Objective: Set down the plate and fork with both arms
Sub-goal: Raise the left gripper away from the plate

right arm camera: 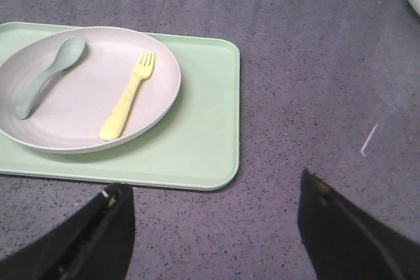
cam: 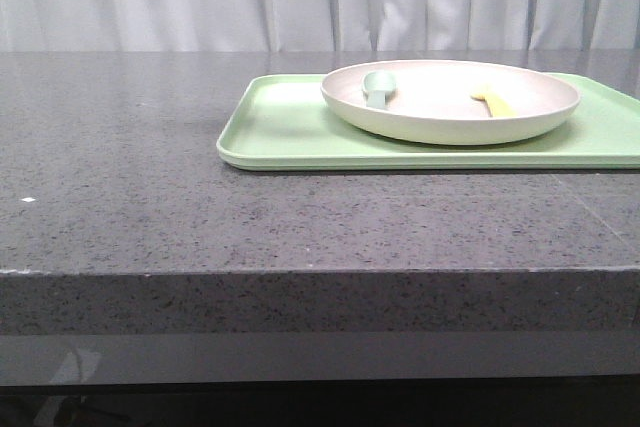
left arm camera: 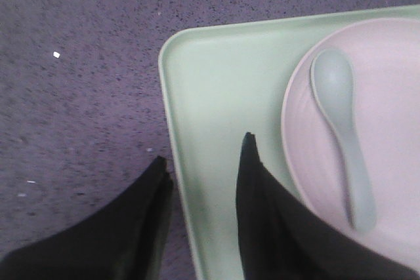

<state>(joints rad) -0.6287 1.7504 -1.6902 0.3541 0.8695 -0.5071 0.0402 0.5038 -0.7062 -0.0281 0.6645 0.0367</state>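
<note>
The plate [right arm camera: 88, 86] sits on the tray [right arm camera: 197, 155] with the fork [right arm camera: 128, 98] and a spoon [left arm camera: 344, 136] lying inside it. The left gripper [left arm camera: 205, 175] is spread, straddling the tray's edge; the right gripper [right arm camera: 213, 224] is spread and empty, with the fork beyond its fingertips. The right arm should probably just move away, leaving the fork on the plate.

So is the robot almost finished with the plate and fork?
Looks nearly done. The plate sits on the green tray, and the fork lies inside it beside a spoon. Nothing is in hand: the left gripper and right gripper are both open and empty, the left one's fingers over the tray's edge. Little seems left except moving away.
</note>
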